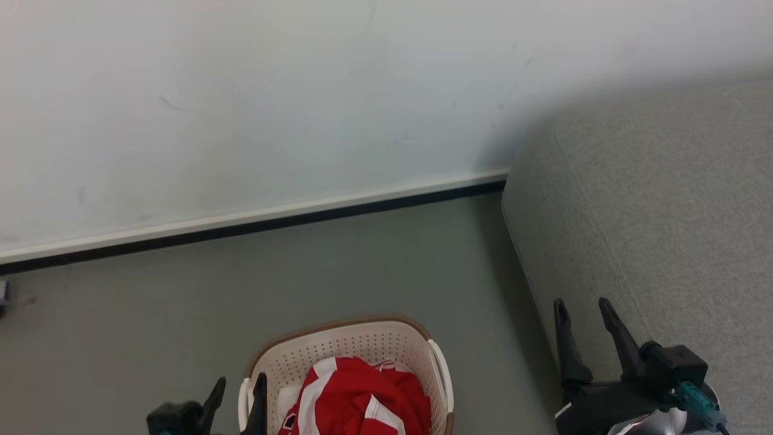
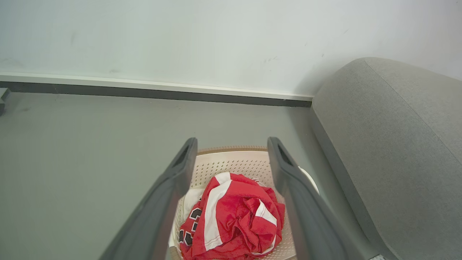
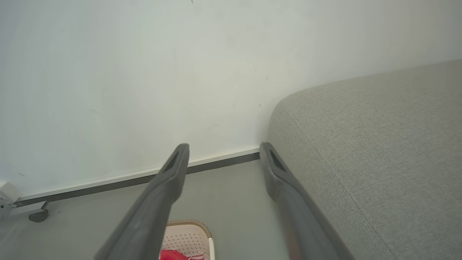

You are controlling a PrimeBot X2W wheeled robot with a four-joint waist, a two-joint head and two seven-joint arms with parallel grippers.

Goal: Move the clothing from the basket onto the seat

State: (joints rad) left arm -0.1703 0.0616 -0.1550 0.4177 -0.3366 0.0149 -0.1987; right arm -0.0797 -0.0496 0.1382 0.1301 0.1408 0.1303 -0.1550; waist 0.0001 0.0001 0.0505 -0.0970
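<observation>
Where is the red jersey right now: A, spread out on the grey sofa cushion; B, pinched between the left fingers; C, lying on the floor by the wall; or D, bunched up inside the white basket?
D: the red jersey lies crumpled inside the basket, while the left fingers stand apart above it, holding nothing.

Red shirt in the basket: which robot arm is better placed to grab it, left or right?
Left. The left jaws stand open at the basket, with the shirt framed between them in the left wrist view. The right jaws, also open, are off by the seat, away from the basket.
</observation>
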